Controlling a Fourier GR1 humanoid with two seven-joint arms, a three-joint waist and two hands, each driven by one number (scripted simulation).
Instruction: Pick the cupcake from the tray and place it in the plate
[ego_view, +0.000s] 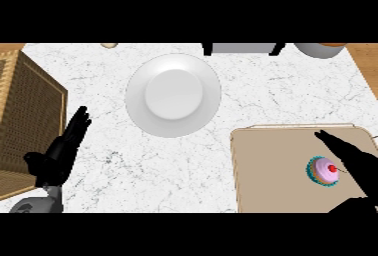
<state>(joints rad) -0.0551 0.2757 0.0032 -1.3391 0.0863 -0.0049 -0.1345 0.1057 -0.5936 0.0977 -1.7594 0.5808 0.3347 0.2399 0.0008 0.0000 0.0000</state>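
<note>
Pink-iced cupcake (321, 172), lower right, is being flanked on its right by the unclenched right hand (360, 162), nothing grasped.

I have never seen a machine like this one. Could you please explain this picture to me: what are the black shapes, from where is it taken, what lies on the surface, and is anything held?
There is one picture, taken as if from the robot's head, looking steeply down at a marble counter. The black shapes are the robot's two hands, coming in from the lower edge. The left hand rests open at the left, beside a brown woven box. The right hand is over the tan tray, with its fingers straight, right next to the cupcake. The cupcake has pink icing and a red cherry. Nothing is held yet: the cupcake sits on the tray. The white plate, where it should go, lies in the middle of the counter.
</note>
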